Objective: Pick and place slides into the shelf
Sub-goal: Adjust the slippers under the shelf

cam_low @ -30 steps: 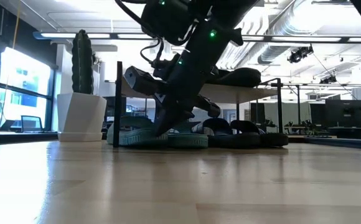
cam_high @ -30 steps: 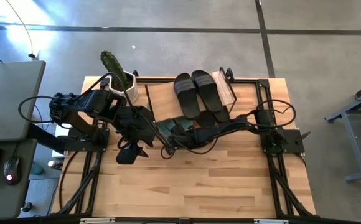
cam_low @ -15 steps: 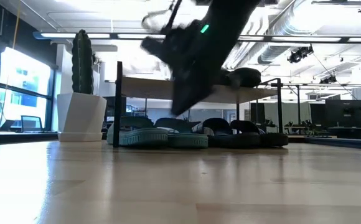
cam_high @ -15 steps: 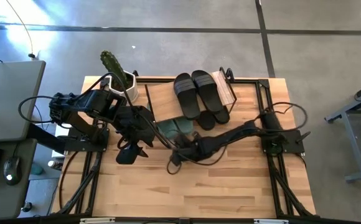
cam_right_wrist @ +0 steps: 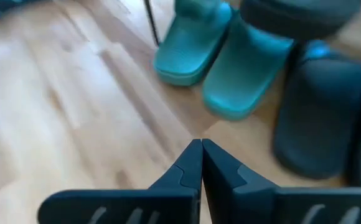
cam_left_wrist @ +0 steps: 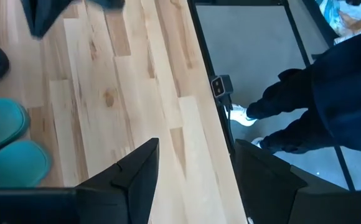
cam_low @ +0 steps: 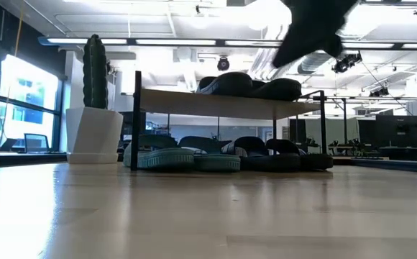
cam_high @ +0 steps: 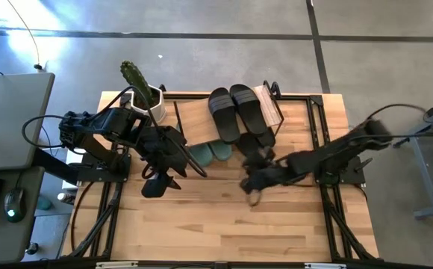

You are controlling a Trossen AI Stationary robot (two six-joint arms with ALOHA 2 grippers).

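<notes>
High view: the shelf (cam_high: 265,97) sits at the desk's (cam_high: 239,224) twelve o'clock, two black slides (cam_high: 235,110) on top, the green pair (cam_high: 209,153) under its seven o'clock edge. The right gripper (cam_high: 250,187) hangs mid-desk, pinched together and empty; the left gripper (cam_high: 157,179) waits at nine o'clock, half open, holding nothing.

Low view: the bottom row looks full.

Right wrist view: the green slides' matte heels poke out past the shelf, so a low arm sweep could drag them back out.
</notes>
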